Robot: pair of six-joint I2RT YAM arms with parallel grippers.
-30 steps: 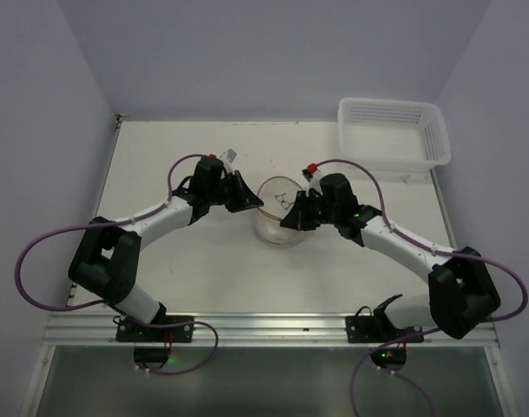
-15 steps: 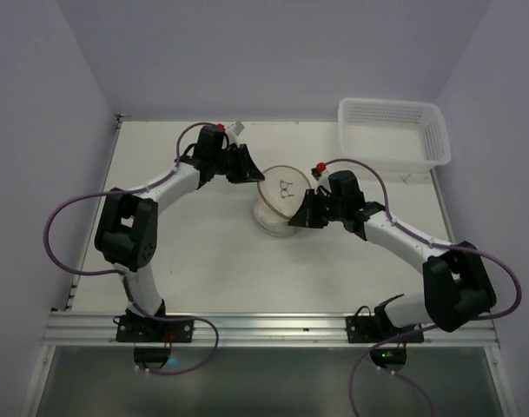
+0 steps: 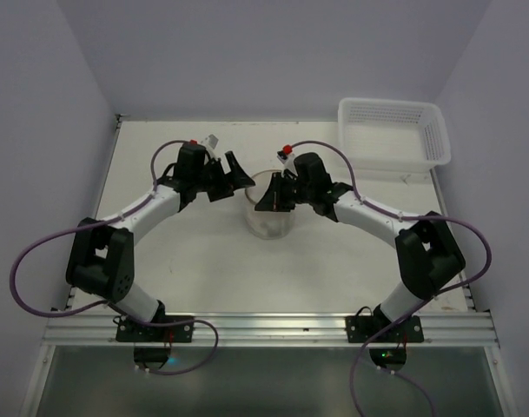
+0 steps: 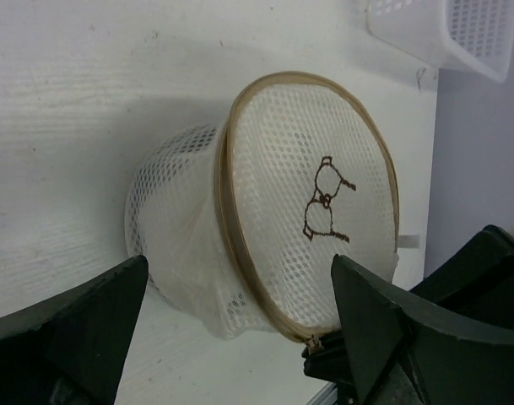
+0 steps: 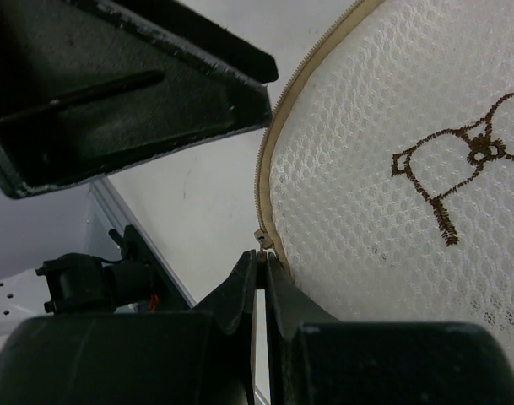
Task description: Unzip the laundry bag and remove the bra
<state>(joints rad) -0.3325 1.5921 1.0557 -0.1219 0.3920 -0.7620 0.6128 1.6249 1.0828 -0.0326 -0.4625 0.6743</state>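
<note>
One stitched sign, no words or numbers
The laundry bag [image 4: 265, 215] bears a small dark-brown embroidered bra outline [image 4: 326, 199] on the flat white mesh face inside its tan hoop; no lettering, brand name or digit is legible in any view.

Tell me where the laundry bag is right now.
In the top view the laundry bag lies near the middle of the table, between the open left gripper and the right gripper, which pinches its rim.
</note>
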